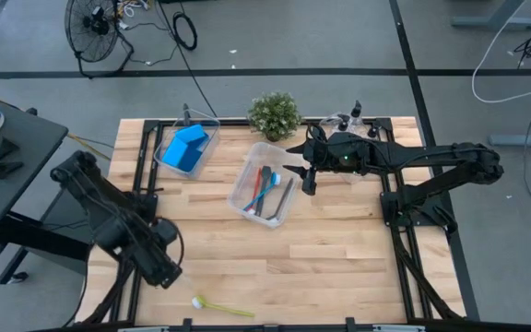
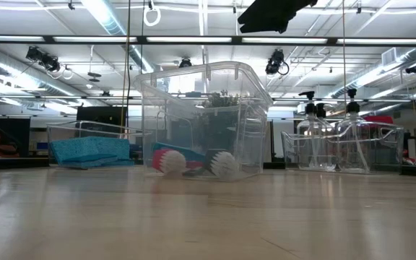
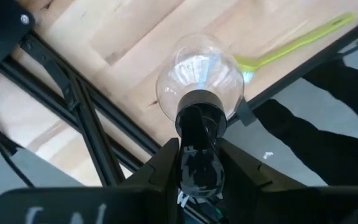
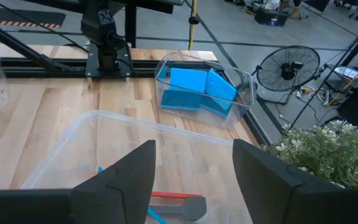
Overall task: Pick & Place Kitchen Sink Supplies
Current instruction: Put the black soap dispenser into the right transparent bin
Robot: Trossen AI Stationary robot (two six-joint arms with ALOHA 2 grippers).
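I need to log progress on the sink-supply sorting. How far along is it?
Mostly done: blue sponges fill one bin, brushes lie in the middle bin, pump bottles stand in the third. In hand: the left end effector grips another clear bottle. Left: the yellow-green brush on the table. The right end effector hovers open above the brush bin.

The bench's right front is free; three bins and the plant (image 1: 274,113) crowd its far edge.

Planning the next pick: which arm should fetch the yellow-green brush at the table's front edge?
Left, probably, after placing the bottle its gripper holds: the brush lies beside it. The right gripper hovers open by the middle bin.
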